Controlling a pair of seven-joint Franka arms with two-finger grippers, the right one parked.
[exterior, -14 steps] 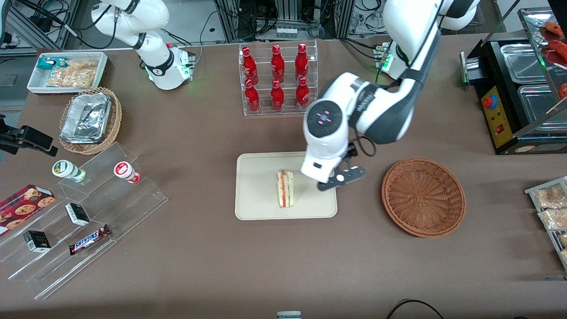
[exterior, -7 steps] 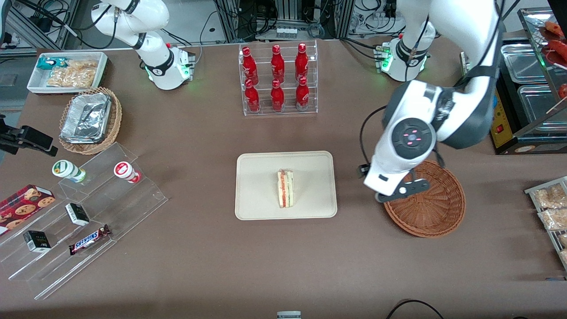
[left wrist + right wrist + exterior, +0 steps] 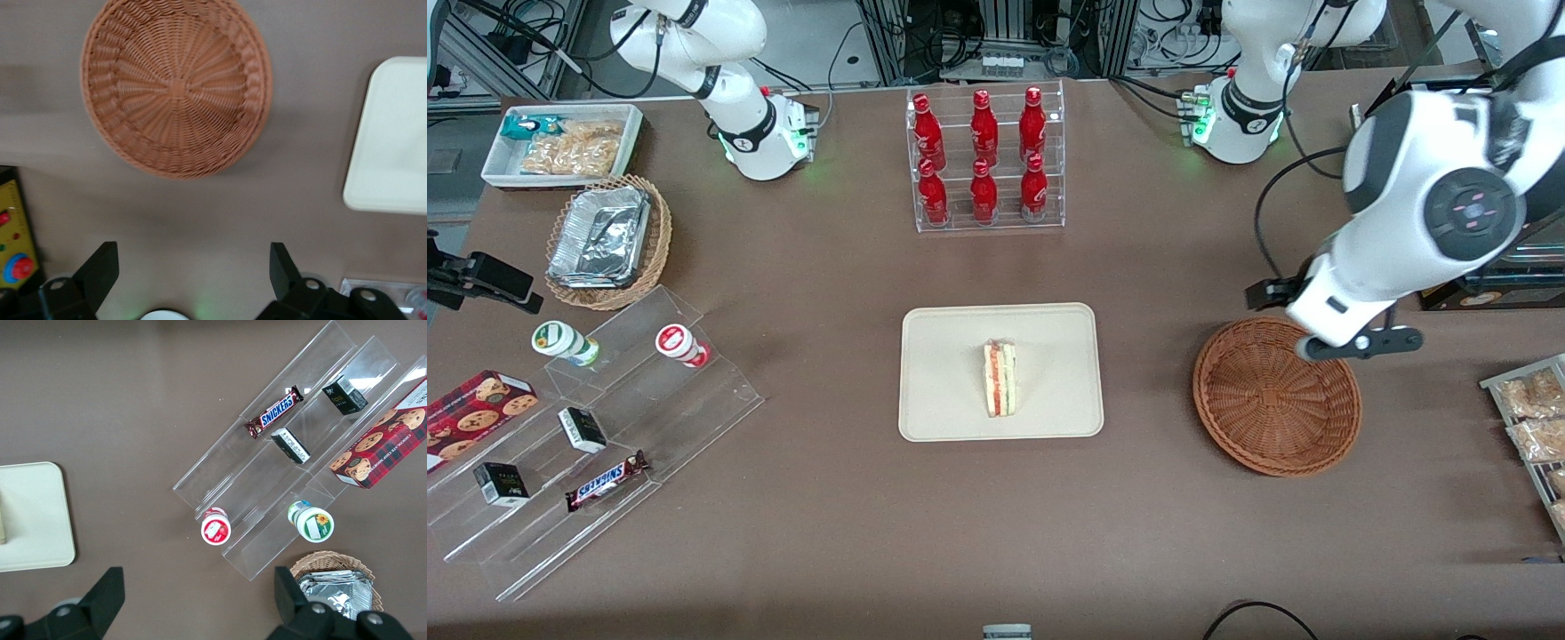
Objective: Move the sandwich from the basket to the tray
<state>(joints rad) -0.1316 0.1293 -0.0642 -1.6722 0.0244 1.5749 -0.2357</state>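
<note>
The sandwich [image 3: 1000, 380] stands on its edge in the middle of the cream tray [image 3: 943, 373], its pink and green layers facing the front camera. The reddish-brown wicker basket [image 3: 1272, 400] sits beside the tray toward the working arm's end and holds nothing. My gripper [image 3: 1352, 343] hovers above the basket's rim, farther from the front camera than the basket's middle. In the left wrist view the gripper [image 3: 193, 250] is open with nothing between its black fingers [image 3: 103, 263], and the basket [image 3: 177, 87] and a corner of the tray [image 3: 393, 133] show below it.
A clear rack of red bottles [image 3: 985, 156] stands farther from the front camera than the tray. A black appliance [image 3: 1467, 196] and a rack of packets [image 3: 1534, 418] flank the basket. A stepped acrylic shelf with snacks [image 3: 605, 427] and a foil-container basket [image 3: 605, 240] lie toward the parked arm's end.
My gripper has swung from above the tray, across the basket, toward the working arm's end and risen. The sandwich has stayed put on the tray.
</note>
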